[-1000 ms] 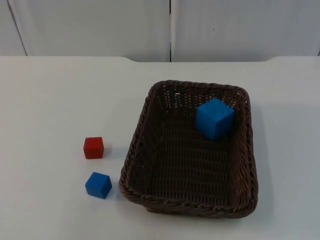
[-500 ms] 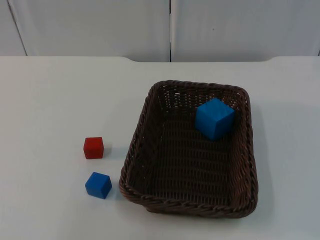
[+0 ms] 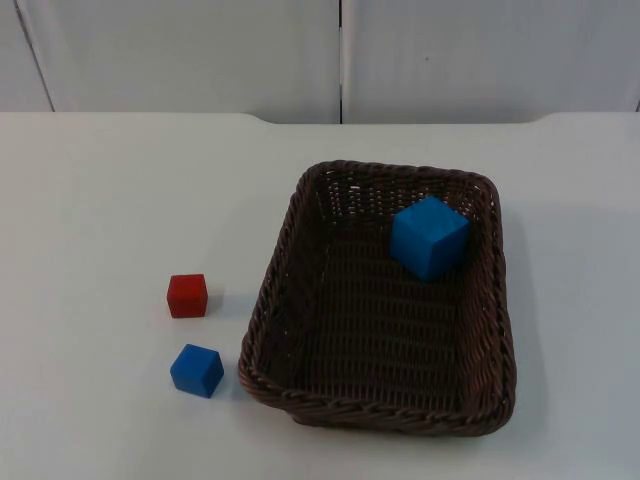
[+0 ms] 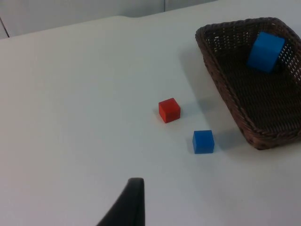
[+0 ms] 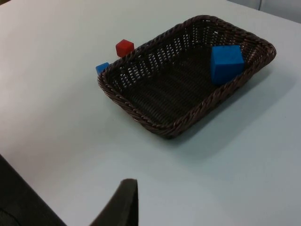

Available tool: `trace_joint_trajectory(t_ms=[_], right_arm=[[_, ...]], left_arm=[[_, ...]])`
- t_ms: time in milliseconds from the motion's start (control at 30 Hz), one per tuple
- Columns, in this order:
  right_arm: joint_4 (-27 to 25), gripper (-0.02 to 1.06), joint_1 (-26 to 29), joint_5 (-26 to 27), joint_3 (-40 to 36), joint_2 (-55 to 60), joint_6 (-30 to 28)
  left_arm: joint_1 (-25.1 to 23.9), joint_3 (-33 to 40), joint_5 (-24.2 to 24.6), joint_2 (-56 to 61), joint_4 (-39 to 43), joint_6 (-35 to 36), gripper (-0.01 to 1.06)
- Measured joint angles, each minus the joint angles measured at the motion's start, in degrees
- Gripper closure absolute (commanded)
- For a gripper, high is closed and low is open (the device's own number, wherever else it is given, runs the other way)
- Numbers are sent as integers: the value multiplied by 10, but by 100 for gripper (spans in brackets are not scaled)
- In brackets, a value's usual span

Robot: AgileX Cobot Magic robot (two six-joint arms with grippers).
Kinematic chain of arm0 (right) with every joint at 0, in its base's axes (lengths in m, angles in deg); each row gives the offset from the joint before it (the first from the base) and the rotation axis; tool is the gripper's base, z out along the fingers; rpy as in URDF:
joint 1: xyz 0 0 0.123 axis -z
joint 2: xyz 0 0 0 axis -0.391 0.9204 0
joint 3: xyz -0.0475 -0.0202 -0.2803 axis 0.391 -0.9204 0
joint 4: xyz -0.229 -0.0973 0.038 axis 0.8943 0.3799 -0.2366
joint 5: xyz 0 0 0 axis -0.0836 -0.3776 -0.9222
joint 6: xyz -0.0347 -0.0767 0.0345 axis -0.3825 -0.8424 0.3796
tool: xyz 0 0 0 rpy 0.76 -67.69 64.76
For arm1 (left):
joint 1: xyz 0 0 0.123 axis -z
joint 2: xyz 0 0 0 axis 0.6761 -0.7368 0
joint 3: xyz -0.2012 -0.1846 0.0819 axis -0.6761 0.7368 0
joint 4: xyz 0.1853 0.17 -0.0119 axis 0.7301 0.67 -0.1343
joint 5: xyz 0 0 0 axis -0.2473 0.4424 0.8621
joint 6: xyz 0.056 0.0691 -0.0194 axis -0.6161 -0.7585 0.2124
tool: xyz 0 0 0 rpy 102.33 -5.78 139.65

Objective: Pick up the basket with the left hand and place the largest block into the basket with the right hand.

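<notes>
White surface (image 3: pixel 100 200) carries the lot. Brown wicker basket (image 3: pixel 385 300) sits flat on it, right of centre. Big blue block (image 3: pixel 429 237) is inside, tilted vs the far-right wall. Small red block (image 3: pixel 187 295) and small blue block (image 3: pixel 197 370) sit left of basket, apart. Left and right end effector: one fingertip each in wrist views, well back from the things; can't tell if open or closed.

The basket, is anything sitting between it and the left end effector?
Yes, the two small blocks. The small red block and small blue block lie on the table beside the basket, off its near wall. The large blue block is already inside.
</notes>
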Motion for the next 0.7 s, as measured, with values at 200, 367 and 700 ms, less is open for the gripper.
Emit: trace_joint_trajectory(t_ms=[200,367,700], right_arm=[[0,-1,30,0,0,0,0],[0,-1,86,0,0,0,1],[0,-1,201,0,0,0,1]], left_arm=[[0,0,0,0,0,0,0],[0,0,0,0,0,0,0],[0,0,0,0,0,0,0]])
